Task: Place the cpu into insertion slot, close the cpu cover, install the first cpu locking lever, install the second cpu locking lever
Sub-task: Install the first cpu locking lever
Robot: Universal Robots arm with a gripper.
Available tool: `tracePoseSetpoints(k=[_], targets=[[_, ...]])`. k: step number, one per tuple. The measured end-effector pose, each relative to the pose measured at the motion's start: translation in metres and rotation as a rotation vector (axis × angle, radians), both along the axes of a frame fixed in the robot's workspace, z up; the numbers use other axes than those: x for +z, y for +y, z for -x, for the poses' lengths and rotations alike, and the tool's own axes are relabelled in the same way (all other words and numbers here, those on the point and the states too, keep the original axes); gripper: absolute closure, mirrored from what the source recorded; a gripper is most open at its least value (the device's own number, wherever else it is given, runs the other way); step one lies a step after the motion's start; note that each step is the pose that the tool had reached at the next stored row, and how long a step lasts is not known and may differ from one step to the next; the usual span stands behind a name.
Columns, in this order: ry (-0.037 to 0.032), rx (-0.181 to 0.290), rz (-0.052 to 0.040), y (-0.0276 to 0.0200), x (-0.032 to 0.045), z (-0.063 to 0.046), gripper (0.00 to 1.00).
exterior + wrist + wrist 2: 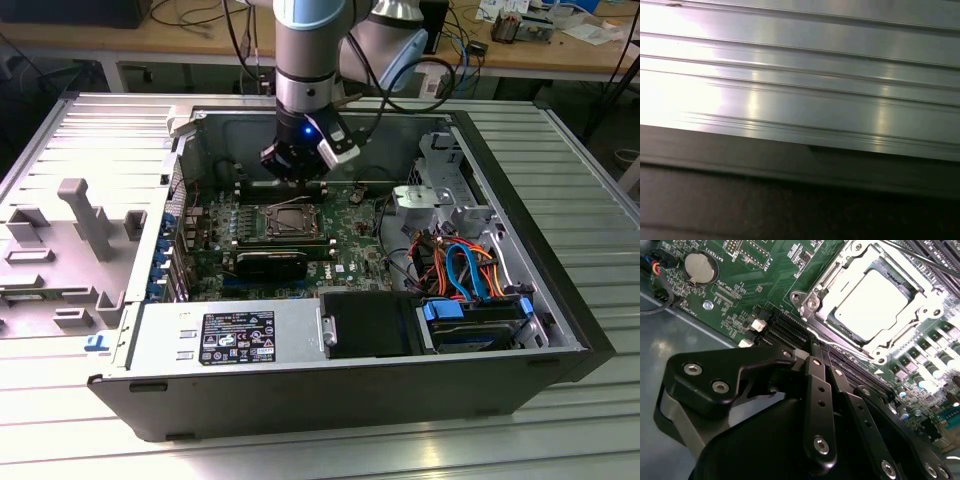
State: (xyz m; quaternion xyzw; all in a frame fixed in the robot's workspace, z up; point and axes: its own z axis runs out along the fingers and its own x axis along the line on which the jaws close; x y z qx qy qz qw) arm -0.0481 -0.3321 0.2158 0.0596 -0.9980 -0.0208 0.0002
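While the ribbed desk (420,450) fills the bottom of the exterior view, one open computer case (350,395) sits on it, one labelled power supply (235,338) at its near wall. Past that, mid-frame, one green motherboard (350,250). On it, one insertion slot (799,296), and the one cpu (872,300) is seated inside! One cpu cover (927,300) looks folded down around it, so I judge we're at the lever stage. The levers are too thin to count. One end effector (816,346) hangs just beside the slot's edge, its two fingers (815,385) pinched narrow, nothing visibly between them. Latching calls for a fine, steady push on thin metal.
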Motion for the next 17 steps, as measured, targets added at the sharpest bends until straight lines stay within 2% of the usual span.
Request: tracePoseSetpoints(k=[4,17], targets=[[0.0001,0.0,-0.0025,0.0004,0.0098,0.0,0.89],[-0.0004,0.0,-0.0048,0.0007,0.0133,0.003,0.89]])
